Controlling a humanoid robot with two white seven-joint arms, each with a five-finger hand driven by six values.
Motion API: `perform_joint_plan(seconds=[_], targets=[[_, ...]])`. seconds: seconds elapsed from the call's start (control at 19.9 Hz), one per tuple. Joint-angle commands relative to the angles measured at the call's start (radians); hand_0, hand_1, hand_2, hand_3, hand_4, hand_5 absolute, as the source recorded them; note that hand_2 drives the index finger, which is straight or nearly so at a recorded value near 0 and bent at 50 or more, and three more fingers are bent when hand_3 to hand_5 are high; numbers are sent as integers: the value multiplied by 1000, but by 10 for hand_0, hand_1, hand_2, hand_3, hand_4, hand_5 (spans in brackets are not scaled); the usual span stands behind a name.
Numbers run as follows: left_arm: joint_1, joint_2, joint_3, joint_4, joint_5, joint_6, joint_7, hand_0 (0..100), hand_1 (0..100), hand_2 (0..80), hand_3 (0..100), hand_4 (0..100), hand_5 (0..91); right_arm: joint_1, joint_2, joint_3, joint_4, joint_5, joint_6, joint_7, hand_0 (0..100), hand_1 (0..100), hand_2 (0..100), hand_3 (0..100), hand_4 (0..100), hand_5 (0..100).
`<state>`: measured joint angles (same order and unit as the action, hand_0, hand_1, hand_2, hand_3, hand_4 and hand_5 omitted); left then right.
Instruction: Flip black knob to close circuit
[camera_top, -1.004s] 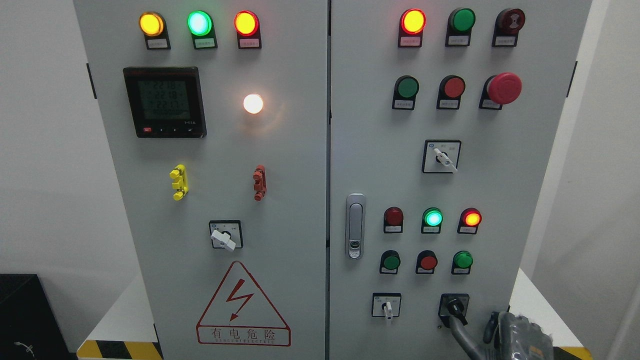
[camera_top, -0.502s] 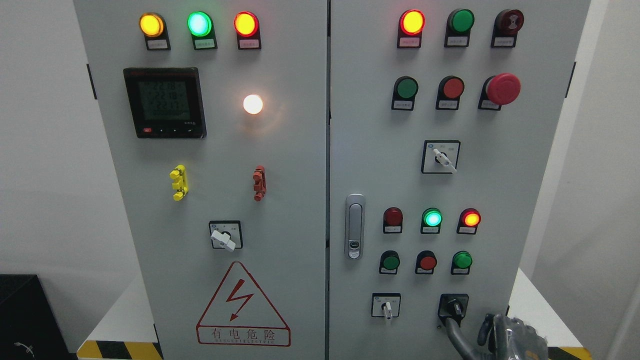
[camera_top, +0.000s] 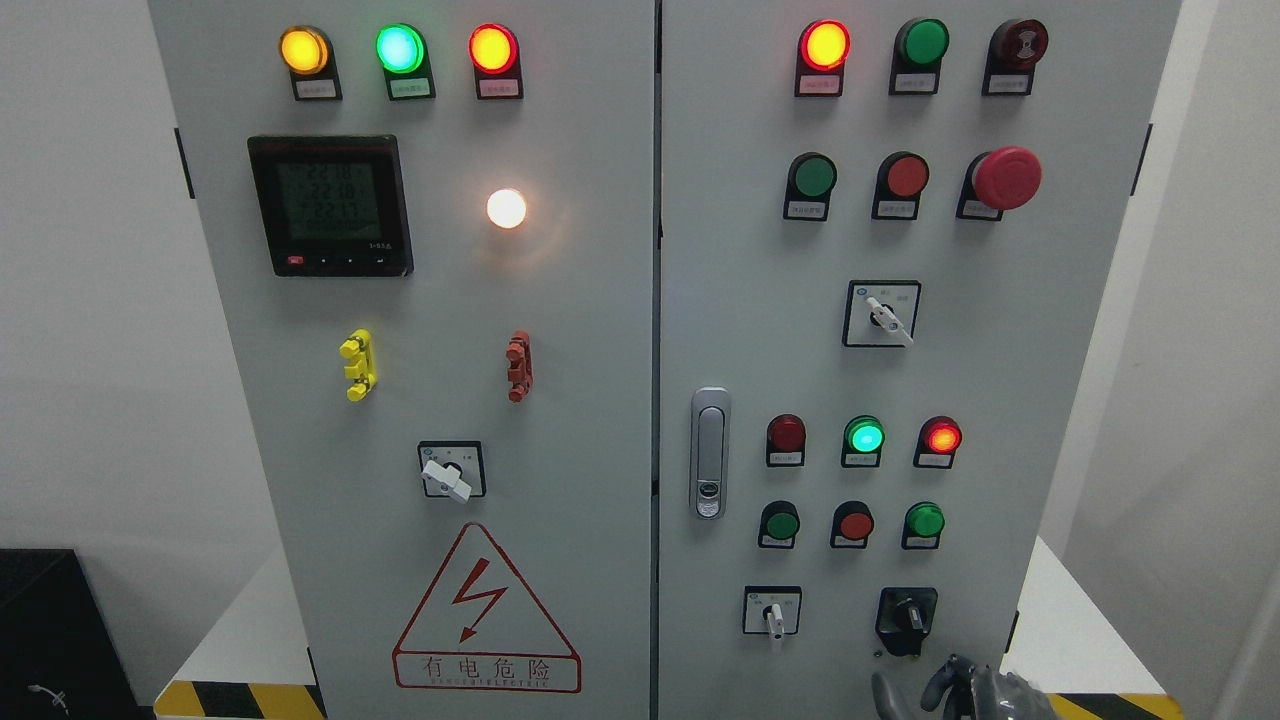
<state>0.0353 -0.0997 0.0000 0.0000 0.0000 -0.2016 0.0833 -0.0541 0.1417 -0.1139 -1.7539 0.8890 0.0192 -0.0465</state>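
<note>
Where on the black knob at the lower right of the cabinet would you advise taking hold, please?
Pinch the raised lever bar of the black knob across its two flat sides. It sticks out from its black square plate toward the camera, so the right hand, just below it, should probably come straight up and in from the front.

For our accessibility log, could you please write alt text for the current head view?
The robot's right hand sits low at the bottom edge, just below the black knob on the grey electrical cabinet, not touching it. Indicator lamps glow yellow, green and red; a red emergency stop button sits upper right.
</note>
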Motion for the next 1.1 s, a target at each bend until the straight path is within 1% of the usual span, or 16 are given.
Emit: perform_joint_plan(seconds=[0.0,0.05,0.15,0.25,0.3,0.35,0.55,0.65,0.7,0.75,0.8,0.85,0.95,1.05], targets=[[0,0,-21,21,-21,1,0,120,556,0,0,0,0,103,-8,42,-82,-348,-83,2,0,79,499,769,650,546],[0,0,-21,21,-21,-1,1,120,556,0,0,0,0,124,-8,42,-97,-425,-105,2,0,81,463,742,627,516],[0,0,-21,21,-21,-1,0,120,556,0,0,0,0,160,-8,43,-122,-583,-119,2,0,79,394,673,560,445],[0,0,-21,21,-21,1,0,120,556,0,0,0,0,189,-8,45,-148,-706,-123,4,0,80,310,556,480,349],[0,0,-21,21,-21,-1,0,120,556,0,0,0,0,201,-10,45,-154,-750,-125,7,0,80,283,494,448,318],[0,0,-21,21,-21,1,0,120,556,0,0,0,0,212,-10,45,-160,-789,-125,8,0,80,247,435,393,270],[0,0,-21,21,-21,-1,0,120,556,0,0,0,0,246,-10,45,-161,-930,-159,22,0,79,141,276,222,141],[0,0,-21,21,-21,1,0,120,556,0,0,0,0,255,-10,43,-157,-987,-165,56,0,84,90,211,134,15],[0,0,-21,21,-21,-1,0,120,556,0,0,0,0,257,-10,43,-154,-1001,-176,80,0,82,43,158,58,0],[0,0,-21,21,-21,1,1,120,556,0,0,0,0,263,-11,43,-153,-1006,-188,99,0,75,10,113,4,0],[0,0,-21,21,-21,1,0,120,556,0,0,0,0,269,-11,43,-151,-1010,-199,108,0,68,0,60,0,0],[0,0,-21,21,-21,-1,0,120,556,0,0,0,0,275,-11,46,-153,-1010,-205,114,0,61,0,27,0,0],[0,0,-21,21,-21,-1,1,120,556,0,0,0,0,284,-11,60,-154,-1010,-211,117,0,57,0,2,0,0],[0,0,-21,21,-21,1,0,120,556,0,0,0,0,307,-11,66,-157,-1010,-212,119,0,55,0,0,0,0]])
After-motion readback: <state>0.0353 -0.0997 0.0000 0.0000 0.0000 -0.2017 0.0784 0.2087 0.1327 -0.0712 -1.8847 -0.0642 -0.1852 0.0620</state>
